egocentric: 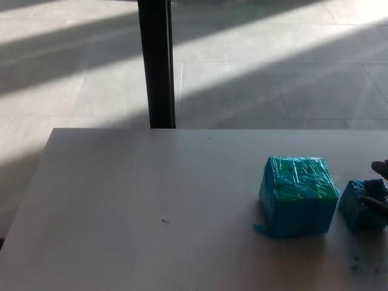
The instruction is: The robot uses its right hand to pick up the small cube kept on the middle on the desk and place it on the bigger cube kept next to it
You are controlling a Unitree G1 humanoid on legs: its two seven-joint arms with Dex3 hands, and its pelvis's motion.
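The right robot hand (379, 185) touched the small cube (357, 209) beside the big cube (298, 195); its grip could not be told.

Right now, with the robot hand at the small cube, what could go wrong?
The right robot hand and small cube sit at the picture's right edge, so the grasp is mostly out of view and hard to confirm. The big cube stands close beside the small one; a low lift might clip it. Both are wrapped in crinkled tape, so the small cube might slip or settle crooked on top.
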